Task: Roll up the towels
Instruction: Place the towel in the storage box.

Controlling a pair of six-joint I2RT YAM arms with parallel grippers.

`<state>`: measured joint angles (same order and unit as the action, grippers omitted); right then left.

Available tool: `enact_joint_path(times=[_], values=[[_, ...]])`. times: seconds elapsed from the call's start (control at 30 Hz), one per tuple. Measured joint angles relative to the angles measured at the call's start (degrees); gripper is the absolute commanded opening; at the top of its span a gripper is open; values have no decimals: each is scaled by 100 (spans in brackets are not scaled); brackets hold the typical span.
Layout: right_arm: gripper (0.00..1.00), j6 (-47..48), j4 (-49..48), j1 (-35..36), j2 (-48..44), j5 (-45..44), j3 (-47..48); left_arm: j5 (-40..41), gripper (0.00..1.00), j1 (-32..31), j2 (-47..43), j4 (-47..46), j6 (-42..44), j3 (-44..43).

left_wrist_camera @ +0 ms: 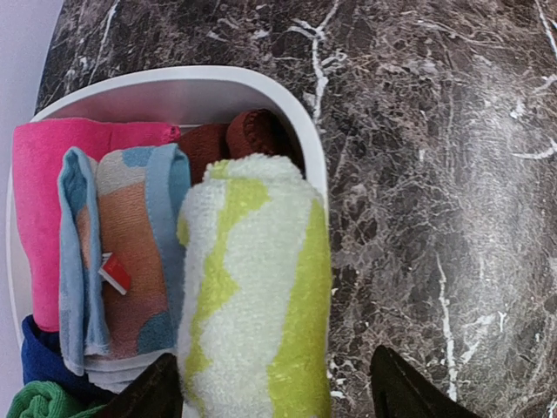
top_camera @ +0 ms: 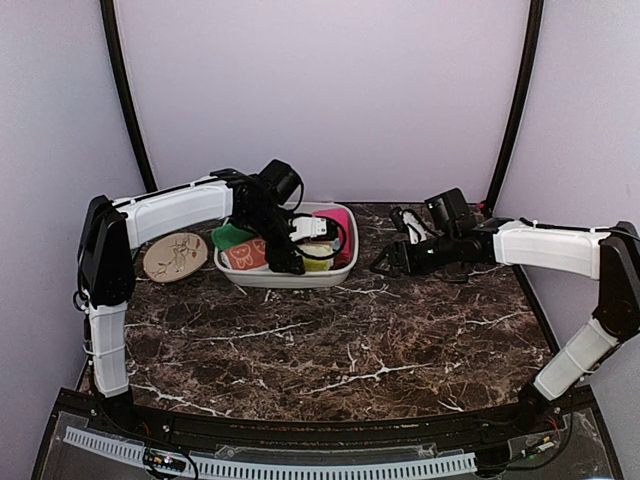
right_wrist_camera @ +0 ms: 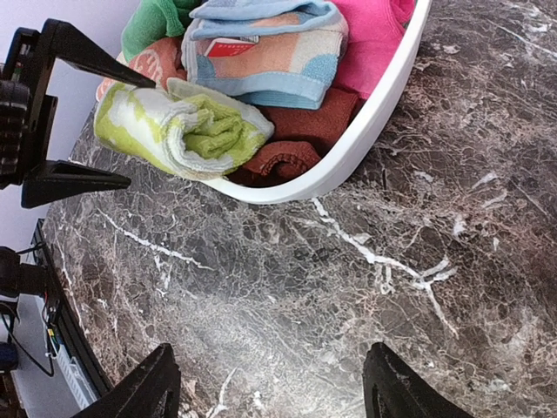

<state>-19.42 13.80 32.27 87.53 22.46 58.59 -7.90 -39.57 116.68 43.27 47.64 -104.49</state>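
Rolled white towel (left_wrist_camera: pixel 252 296) lies in tub (left_wrist_camera: pixel 174 83) against its near rim, packed beside other cloths; green towel (right_wrist_camera: pixel 152 22) at tub's left end. Left gripper (left_wrist_camera: pixel 278 396) jaws straddle the roll, spread wide, not pinching, probably a release. Right gripper (right_wrist_camera: pixel 270 383) jaws wide, empty, over tabletop (right_wrist_camera: pixel 348 287).

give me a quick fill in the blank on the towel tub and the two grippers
1. The rolled cream and yellow-green towel lies in a tub coloured ____.
2. The open gripper straddling it belongs to the ____ arm.
3. The right gripper, open over the table, holds ____.
Missing words: white; left; nothing.
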Motion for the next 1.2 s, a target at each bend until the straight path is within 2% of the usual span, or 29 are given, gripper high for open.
enact_joint_path(times=[0.33,0.63,1.03,1.07,1.1,1.13,1.17,1.2], values=[[71,-151,-205,262,278,98,57,-496,73,164,-9,691,87,-79],[71,-214,-223,289,291,83,57,-129,72,367,-35,-2,-240,-24],[72,-205,-186,289,291,-7,57,-146,73,367,-63,-269,-260,391],[79,-203,-170,289,291,-22,57,-122,74,367,-63,-280,-260,393],[96,-192,-146,289,291,-44,57,-103,74,367,-66,-295,-262,391],[100,-184,-111,289,289,-68,57,-52,74,367,-68,-306,-262,382],[100,-157,-63,289,282,-118,61,9,94,367,-68,-328,-262,376],[100,-142,-17,289,275,-173,66,103,98,367,-76,-352,-260,372]])
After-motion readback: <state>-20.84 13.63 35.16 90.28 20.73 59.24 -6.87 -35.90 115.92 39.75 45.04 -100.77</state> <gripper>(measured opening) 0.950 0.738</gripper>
